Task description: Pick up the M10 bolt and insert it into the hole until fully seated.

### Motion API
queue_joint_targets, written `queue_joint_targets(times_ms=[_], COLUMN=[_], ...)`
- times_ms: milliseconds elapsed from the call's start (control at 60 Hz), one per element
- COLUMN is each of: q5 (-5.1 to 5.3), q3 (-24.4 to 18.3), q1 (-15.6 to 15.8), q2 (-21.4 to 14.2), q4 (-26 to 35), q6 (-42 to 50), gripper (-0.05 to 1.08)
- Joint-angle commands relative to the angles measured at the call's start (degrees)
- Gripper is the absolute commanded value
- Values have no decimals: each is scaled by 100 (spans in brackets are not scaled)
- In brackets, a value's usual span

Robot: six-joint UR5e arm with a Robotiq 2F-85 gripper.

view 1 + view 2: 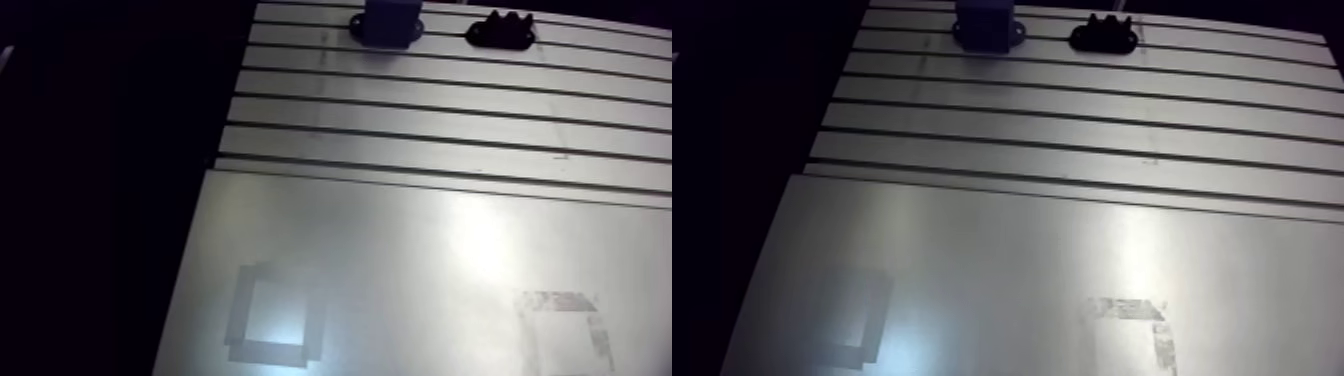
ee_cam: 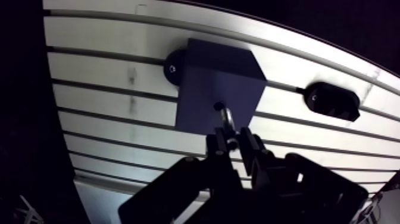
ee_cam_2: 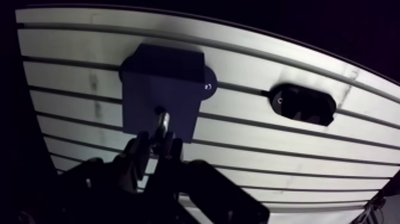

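In the wrist view my gripper [image 2: 233,136] is shut on the M10 bolt [image 2: 227,118], a shiny metal shank sticking out ahead of the fingertips. The bolt's tip is at the small round hole [image 2: 219,107] in the face of a dark blue block [image 2: 208,77], which is fixed on the slotted table. How deep the tip sits in the hole I cannot tell. The arm view shows the same block [image 1: 388,22] at the far edge of the table; my gripper does not show there.
A black oval holder [image 2: 331,100] lies on the slotted table [image 1: 420,110] beside the block, also seen as the black holder [image 1: 500,28] in the arm view. Nearer lies a smooth metal plate [image 1: 420,260] with a taped square outline [image 1: 272,315] and a worn patch [image 1: 565,320].
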Motion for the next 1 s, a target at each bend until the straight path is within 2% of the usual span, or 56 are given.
queue_joint_targets(times_ms=[17,1000], q5=[-2,33], q3=[-30,-3], q1=[-2,23], q2=[1,8], q4=[-1,8], q6=[-14,-6], gripper=[108,108])
